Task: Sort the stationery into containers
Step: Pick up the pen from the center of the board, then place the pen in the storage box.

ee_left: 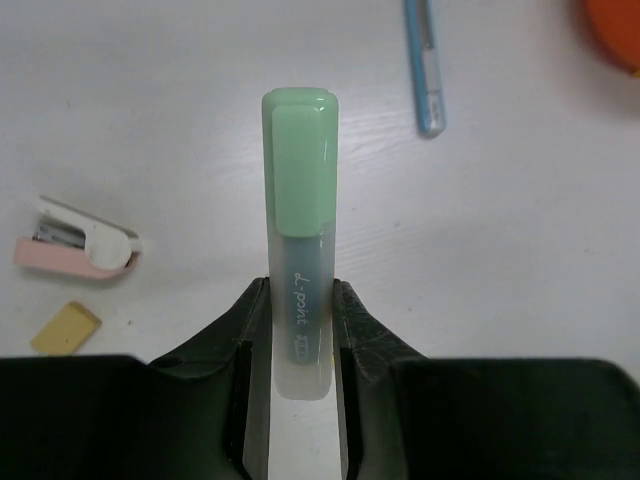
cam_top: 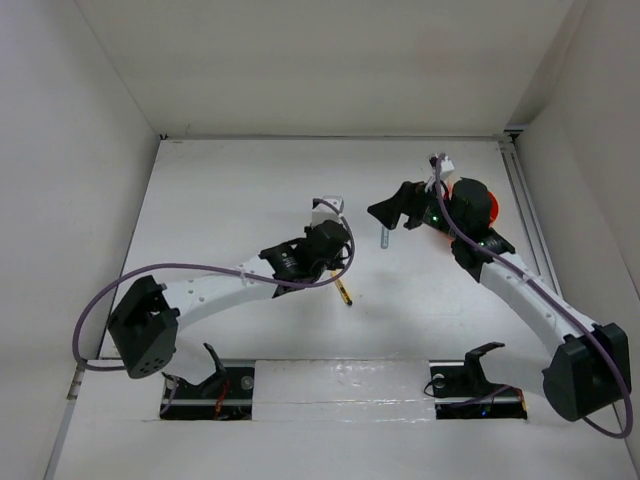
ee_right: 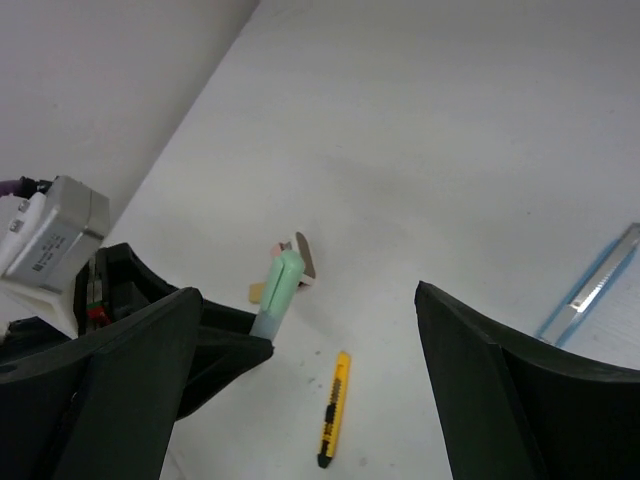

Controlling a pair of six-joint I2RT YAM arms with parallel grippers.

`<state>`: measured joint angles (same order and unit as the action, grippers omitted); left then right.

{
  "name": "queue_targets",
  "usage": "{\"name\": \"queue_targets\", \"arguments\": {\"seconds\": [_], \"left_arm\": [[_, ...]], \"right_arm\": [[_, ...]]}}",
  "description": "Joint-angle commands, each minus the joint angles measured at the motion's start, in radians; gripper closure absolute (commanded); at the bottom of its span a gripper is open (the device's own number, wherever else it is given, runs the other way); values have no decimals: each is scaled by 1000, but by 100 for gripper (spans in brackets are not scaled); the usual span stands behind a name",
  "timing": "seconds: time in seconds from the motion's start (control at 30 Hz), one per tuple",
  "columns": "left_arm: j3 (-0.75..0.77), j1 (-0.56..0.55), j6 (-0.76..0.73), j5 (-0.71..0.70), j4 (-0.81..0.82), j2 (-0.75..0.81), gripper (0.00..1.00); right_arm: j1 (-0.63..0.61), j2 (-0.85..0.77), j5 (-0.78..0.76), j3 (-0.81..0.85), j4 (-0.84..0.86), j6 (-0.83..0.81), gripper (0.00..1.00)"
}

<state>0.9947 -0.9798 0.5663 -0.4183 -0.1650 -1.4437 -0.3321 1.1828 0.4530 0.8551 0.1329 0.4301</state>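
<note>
My left gripper (ee_left: pixel 300 335) is shut on a pale green marker (ee_left: pixel 299 190) and holds it by its clear lower end, above the table. The marker also shows in the right wrist view (ee_right: pixel 279 290). My right gripper (ee_right: pixel 310 295) is wide open and empty, up in the air facing the left gripper (cam_top: pixel 330 232). The orange pot (cam_top: pixel 482 203) sits behind the right gripper (cam_top: pixel 393 210), partly hidden by the arm; its rim shows in the left wrist view (ee_left: pixel 617 30). A grey-blue pen (ee_left: pixel 425 70) and a short yellow-black utility knife (ee_right: pixel 333 408) lie on the table.
A pink and white stapler-like item (ee_left: pixel 80 250) and a tan eraser (ee_left: pixel 66 328) lie to the left below the marker. White walls close in the table (cam_top: pixel 250 190) on three sides. The grey-blue pen (cam_top: pixel 383 237) lies below the right gripper.
</note>
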Motion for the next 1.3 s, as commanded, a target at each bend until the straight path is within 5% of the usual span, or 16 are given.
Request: {"name": "queue_targets", "arguments": {"seconds": [0.0, 0.17, 0.43, 0.63, 0.67, 0.7, 0.77, 0.8, 0.83, 0.87, 0.9, 1.07, 1.27], "left_arm": [[-13, 0, -95, -28, 172, 86, 100], [-54, 0, -175, 62, 375, 157, 100], [-64, 0, -195, 199, 473, 175, 100], [-64, 0, -206, 256, 473, 164, 100], [-64, 0, -206, 256, 473, 164, 100], [-64, 0, -206, 256, 473, 155, 100], [-64, 0, -206, 228, 464, 155, 100], [-64, 0, -206, 207, 453, 146, 94], [-51, 0, -206, 196, 438, 137, 73], [-41, 0, -206, 184, 438, 137, 44], [-41, 0, -206, 184, 424, 137, 1], [-62, 0, -206, 211, 449, 161, 0], [-107, 0, -216, 275, 469, 201, 0]], "right_arm": [[-47, -58, -36, -31, 145, 117, 7], [-122, -37, -63, -31, 163, 145, 7], [-191, 52, -86, -8, 217, 177, 12], [-200, 87, -76, -8, 274, 196, 48], [-200, 96, -76, 2, 274, 196, 59], [-200, 97, -67, 12, 274, 196, 92], [-200, 97, -57, 21, 274, 196, 100], [-200, 97, -57, 21, 263, 196, 100], [-200, 97, -57, 30, 251, 187, 100], [-170, 86, -57, 30, 251, 187, 100], [-150, 74, -57, 30, 251, 171, 100], [45, 63, -30, 21, 359, -57, 100], [416, 217, 125, 74, 580, -44, 100]]}}
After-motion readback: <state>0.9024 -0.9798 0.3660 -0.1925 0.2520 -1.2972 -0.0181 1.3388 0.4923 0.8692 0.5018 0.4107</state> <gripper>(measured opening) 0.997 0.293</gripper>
